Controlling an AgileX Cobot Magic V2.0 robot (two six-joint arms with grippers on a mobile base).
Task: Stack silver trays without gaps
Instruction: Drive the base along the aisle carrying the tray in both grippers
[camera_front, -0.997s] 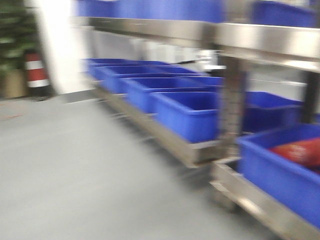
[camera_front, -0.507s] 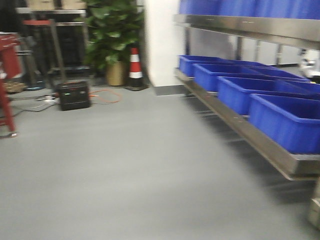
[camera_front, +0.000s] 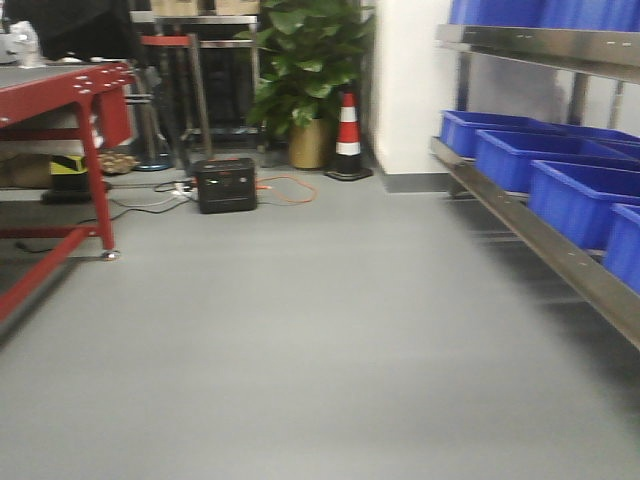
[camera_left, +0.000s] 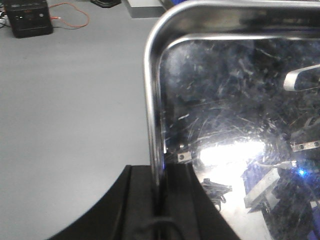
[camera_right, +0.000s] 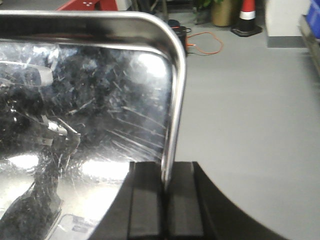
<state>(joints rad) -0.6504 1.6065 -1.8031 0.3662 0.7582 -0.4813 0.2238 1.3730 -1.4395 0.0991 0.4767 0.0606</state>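
A silver tray hangs above the grey floor, held between both arms. The left wrist view shows its scratched, shiny bottom and rounded left rim. My left gripper is shut on that rim, one black finger on each side. In the right wrist view the same silver tray fills the left half. My right gripper is shut on its right rim. The front view shows neither the tray nor the grippers.
A red metal table stands at the left. A black box with an orange cable, a potted plant and a striped cone sit at the back. Blue bins line a steel shelf on the right.
The front view has swung left: the shelf with blue bins slid to the right edge, and the black box and red table came into sight.
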